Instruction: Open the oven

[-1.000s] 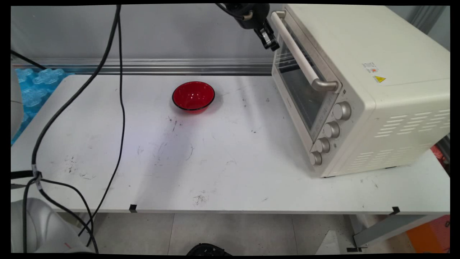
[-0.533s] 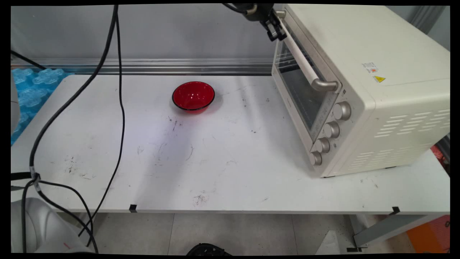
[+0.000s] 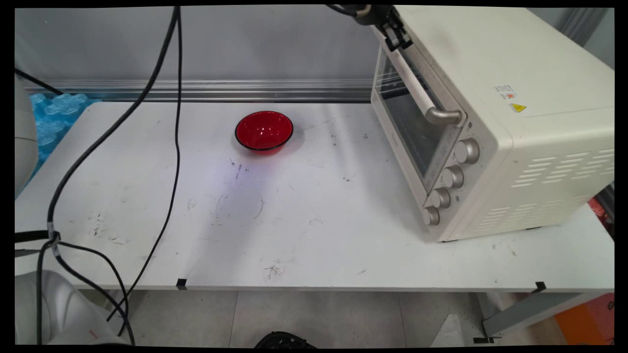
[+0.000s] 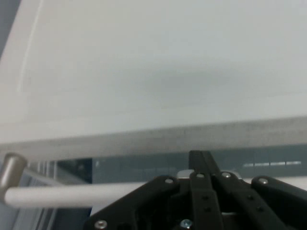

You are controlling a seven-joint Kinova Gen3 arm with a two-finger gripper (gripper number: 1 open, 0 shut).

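Near edge of the white table (image 3: 304,235): scuffed and marked, black cables (image 3: 167,147) hanging over its left part. Two small black tape tabs on the near rim.

Mid-table, toward the far side: a red bowl (image 3: 264,131), upright, standing alone and well apart from everything else.

Right side: a cream toaster oven (image 3: 495,122), angled so its glass door (image 3: 409,117) faces left and near. Four silver knobs (image 3: 451,177) run down the front at the near end of the door. The door handle (image 3: 417,88), a pale bar on metal posts, runs along the top of the door.

Far end of that handle, at the top of the scene: the black gripper (image 3: 396,33), hard against the bar. From the hand view the fingers (image 4: 201,165) look drawn together over the handle bar (image 4: 72,195), which passes behind the linkage; whether they actually clamp it I cannot tell.
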